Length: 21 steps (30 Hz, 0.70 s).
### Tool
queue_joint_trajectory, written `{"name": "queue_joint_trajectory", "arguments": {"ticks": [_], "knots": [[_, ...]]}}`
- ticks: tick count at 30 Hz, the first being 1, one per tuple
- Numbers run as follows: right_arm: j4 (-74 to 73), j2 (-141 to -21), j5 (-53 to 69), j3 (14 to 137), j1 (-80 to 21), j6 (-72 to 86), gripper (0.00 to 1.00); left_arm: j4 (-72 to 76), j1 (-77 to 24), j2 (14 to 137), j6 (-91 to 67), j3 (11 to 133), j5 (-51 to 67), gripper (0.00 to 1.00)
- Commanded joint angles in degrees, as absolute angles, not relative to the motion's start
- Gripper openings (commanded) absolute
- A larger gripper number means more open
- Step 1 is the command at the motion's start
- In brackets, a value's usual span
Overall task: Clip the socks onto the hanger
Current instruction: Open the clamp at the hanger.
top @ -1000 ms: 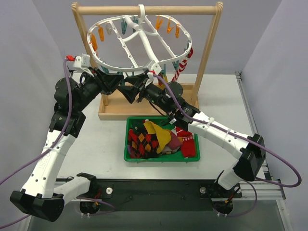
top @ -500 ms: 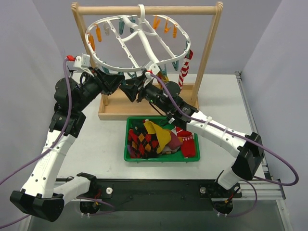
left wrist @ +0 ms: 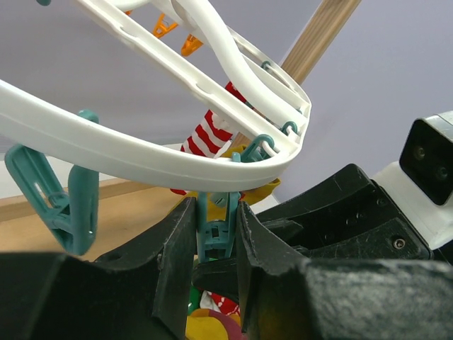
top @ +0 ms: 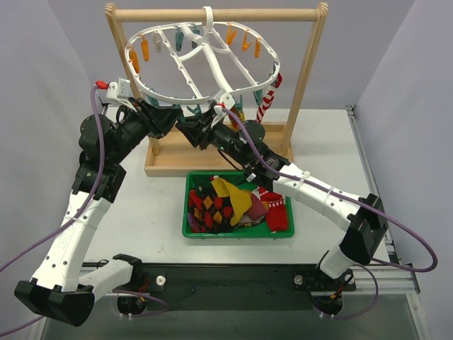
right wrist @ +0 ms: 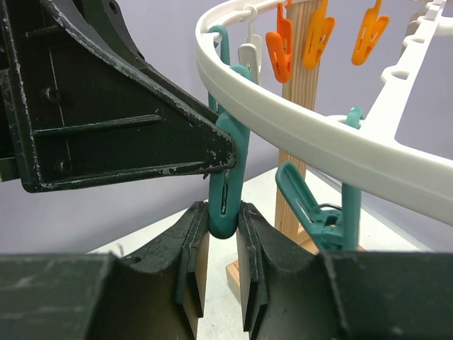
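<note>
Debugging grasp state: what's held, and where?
The left gripper pinches a teal clip by its body, under the hanger rim; the right gripper pinches, apparently, that clip's lower end.

The white oval hanger hangs by its top hook at twelve o'clock, tilted, with the near rim dipping low. Orange clips dangle off the far rim, and a teal clip off the near one. The red-white striped sock is already pegged at the frame's four o'clock. At six o'clock the rest sit heaped: yellow sock, diamond sock, red Christmas sock.
</note>
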<state>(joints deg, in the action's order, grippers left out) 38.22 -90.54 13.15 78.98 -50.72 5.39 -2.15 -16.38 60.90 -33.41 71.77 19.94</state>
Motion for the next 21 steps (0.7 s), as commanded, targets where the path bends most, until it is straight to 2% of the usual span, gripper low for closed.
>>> {"name": "queue_joint_trajectory", "arguments": {"ticks": [1, 3, 4, 7, 8, 10, 15, 21], "knots": [[45.6, -90.3, 10.9, 79.4, -50.5, 5.5, 0.0, -0.9, -16.5, 59.1, -35.9, 72.3, 24.0, 0.23], [45.4, -90.1, 10.9, 79.2, -50.7, 5.4, 0.0, -0.8, -16.5, 59.1, -36.0, 72.5, 23.6, 0.27], [45.4, -90.1, 10.9, 79.1, -50.7, 5.4, 0.0, -0.9, -16.4, 59.1, -36.0, 72.6, 23.5, 0.34], [45.4, -90.0, 11.0, 78.8, -51.0, 5.2, 0.0, -0.9, -16.3, 59.1, -36.2, 72.6, 22.9, 0.36], [45.4, -89.9, 11.0, 78.7, -51.1, 5.1, 0.0, -0.9, -16.3, 59.1, -36.4, 72.5, 22.6, 0.39], [44.9, -90.0, 11.2, 78.6, -51.2, 4.8, 0.0, -0.8, -16.0, 59.1, -37.1, 72.5, 22.1, 0.58], [44.8, -89.8, 11.1, 78.0, -51.4, 4.8, 0.0, -0.8, -15.8, 59.1, -38.1, 72.7, 22.1, 0.59], [44.1, -89.8, 11.3, 78.0, -51.5, 4.7, 0.0, 1.6, -15.6, 59.3, -38.1, 72.4, 22.5, 0.49]]}}
